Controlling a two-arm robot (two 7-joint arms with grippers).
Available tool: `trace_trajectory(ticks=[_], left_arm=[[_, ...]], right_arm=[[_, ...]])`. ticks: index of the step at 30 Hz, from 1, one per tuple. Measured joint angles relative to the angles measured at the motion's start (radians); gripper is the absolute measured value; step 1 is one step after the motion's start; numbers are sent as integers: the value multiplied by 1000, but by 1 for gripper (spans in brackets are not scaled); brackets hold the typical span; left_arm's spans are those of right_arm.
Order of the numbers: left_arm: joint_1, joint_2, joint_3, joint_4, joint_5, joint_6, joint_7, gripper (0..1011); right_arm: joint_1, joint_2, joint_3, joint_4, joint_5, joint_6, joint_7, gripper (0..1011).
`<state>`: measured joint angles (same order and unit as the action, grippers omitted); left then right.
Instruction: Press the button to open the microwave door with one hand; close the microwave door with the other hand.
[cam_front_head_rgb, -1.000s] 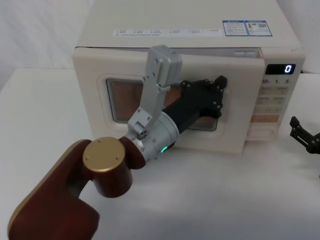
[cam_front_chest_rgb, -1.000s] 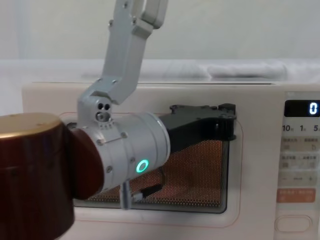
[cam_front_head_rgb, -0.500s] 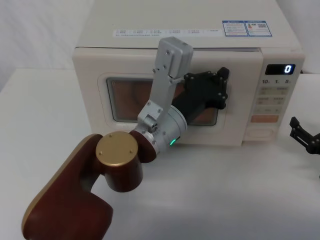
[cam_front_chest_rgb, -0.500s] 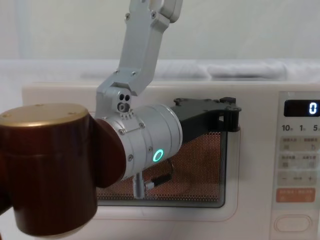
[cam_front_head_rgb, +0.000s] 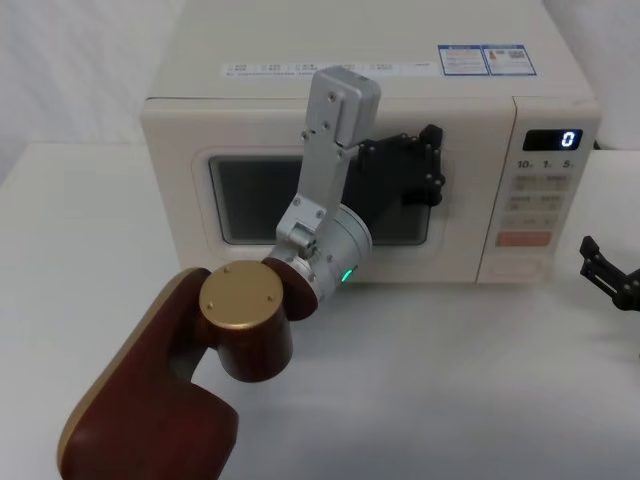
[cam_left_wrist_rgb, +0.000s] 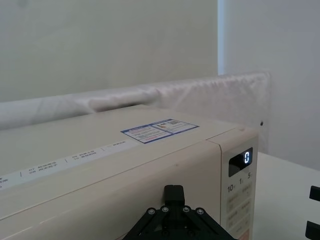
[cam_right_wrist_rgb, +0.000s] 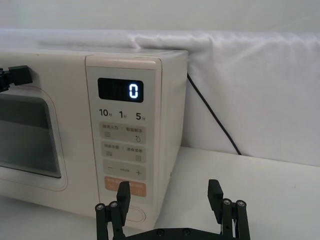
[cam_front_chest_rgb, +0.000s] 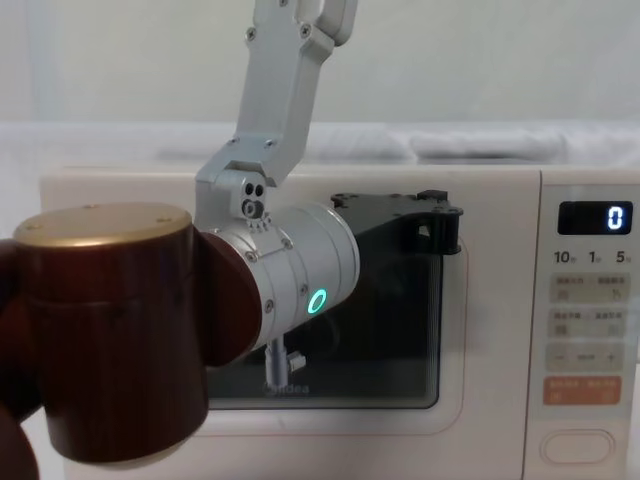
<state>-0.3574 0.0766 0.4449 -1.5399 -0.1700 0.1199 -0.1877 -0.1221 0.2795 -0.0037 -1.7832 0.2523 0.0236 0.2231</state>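
The microwave door (cam_front_head_rgb: 300, 200), smooth cream plastic around dark rounded glass, sits flush and shut. The angular black left pincer (cam_front_head_rgb: 420, 170) lies against its upper right window corner; how far it is open I cannot tell. The right wrist view shows the oval button (cam_right_wrist_rgb: 135, 216) behind the spread, empty right pincer (cam_right_wrist_rgb: 170, 197) low over the white bench (cam_front_head_rgb: 450, 380).

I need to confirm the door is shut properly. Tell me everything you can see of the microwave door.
The microwave door is a broad cream-white panel with a dark rounded-rectangle window, a thin outline around it and a grey logo under the glass. It looks shut, lying flush with the control panel beside it, no gap showing at that edge. The left gripper is against the window's upper part on the control-panel side. The window is dark.
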Motion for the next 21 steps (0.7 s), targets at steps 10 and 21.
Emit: trace_trajectory(ticks=[10,21], left_arm=[[55,40,-16,-66,-87,-15,-128,0],[177,138,-11,-182,-127,-44,-139,0]], right_arm=[[0,0,0,0,0,0,0,1002],[0,0,0,0,0,0,0,1002]])
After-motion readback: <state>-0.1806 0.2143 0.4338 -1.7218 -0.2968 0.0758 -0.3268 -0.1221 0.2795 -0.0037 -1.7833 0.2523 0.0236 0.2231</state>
